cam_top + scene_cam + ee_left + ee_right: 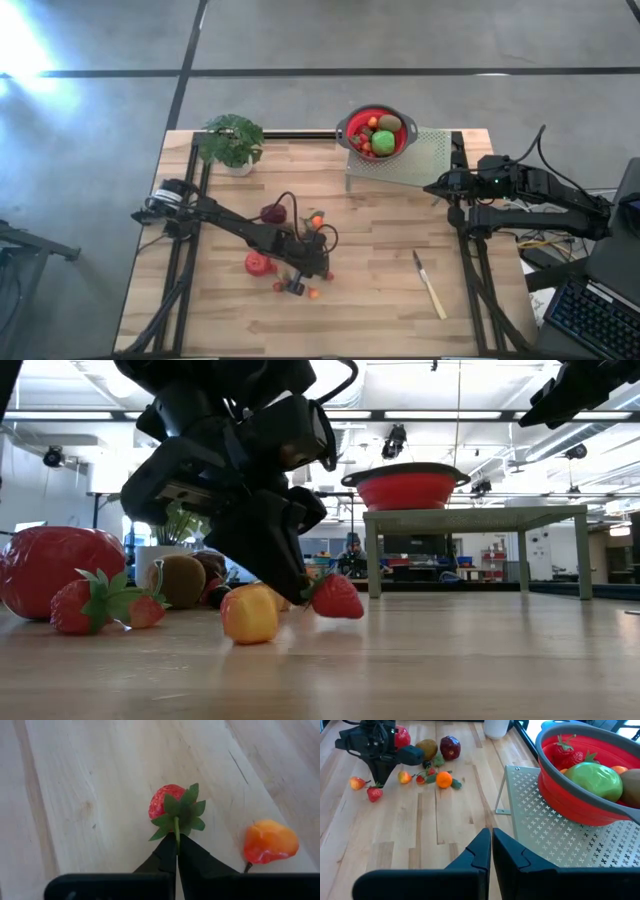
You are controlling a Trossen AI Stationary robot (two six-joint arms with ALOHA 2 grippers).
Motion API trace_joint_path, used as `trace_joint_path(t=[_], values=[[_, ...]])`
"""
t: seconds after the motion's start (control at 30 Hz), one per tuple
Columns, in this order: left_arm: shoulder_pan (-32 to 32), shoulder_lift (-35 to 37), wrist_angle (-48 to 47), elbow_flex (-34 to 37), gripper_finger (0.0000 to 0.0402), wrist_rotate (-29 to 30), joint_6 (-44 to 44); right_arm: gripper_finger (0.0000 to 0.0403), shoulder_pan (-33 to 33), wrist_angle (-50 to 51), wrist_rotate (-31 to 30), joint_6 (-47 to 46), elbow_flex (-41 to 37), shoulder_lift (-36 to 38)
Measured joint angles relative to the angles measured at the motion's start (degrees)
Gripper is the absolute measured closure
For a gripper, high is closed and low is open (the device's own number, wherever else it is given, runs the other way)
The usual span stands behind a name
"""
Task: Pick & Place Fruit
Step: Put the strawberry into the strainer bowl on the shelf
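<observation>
A small red strawberry (pixel 164 801) with a green leaf crown lies on the wooden table (pixel 380 300) just past my left gripper (pixel 176 851), which is shut on its stem. The same strawberry (pixel 336 598) shows under the dark gripper (pixel 297 582) in the low view. An orange-yellow fruit (pixel 269 841) lies beside it. More fruit sits behind: a big red one (pixel 260 264), a dark red one (pixel 273 213) and an orange one (pixel 316 221). My right gripper (pixel 491 842) hangs shut at the table's right, holding nothing. My left gripper pinches the strawberry's thin green stem (pixel 176 829) between its two fingertips. The fingers slant down from the table's left and lie along the stem. The berry sticks out beyond the fingertips, down at the table; whether it still rests there I cannot tell.
A red bowl (pixel 351 122) holding a green fruit and others stands on a white perforated rack (pixel 425 160) at the far right. A potted plant (pixel 232 140) stands at the far left, a pale-handled knife (pixel 431 286) at the near right. Two strawberries (pixel 95 605) lie near the big red fruit.
</observation>
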State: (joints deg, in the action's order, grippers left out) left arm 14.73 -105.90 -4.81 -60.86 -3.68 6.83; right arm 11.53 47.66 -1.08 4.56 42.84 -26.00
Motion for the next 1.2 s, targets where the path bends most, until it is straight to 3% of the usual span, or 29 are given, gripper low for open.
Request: trace_joint_path(t=[0.2, 0.5, 0.9, 1.2], values=[[-0.07, 0.27, 0.88, -1.18, 0.0395, 5.33, 0.12, 0.039, 0.0, 0.0, 0.02, 0.0, 0.01, -0.02], [-1.73, 0.29, 0.91, -8.57, 0.0396, 15.47, 5.87, 0.039, 0.0, 0.0, 0.0, 0.01, 0.01, -0.01], [-8.18, 0.71, -6.0, -22.36, 0.0396, 21.06, 14.07, 0.039, 0.0, 0.0, 0.01, 0.02, -0.01, -0.02], [-18.01, 1.03, -8.91, -35.71, 0.0397, 21.8, 20.18, 0.039, 0.0, 0.0, 0.0, 0.0, 0.01, 0.0]])
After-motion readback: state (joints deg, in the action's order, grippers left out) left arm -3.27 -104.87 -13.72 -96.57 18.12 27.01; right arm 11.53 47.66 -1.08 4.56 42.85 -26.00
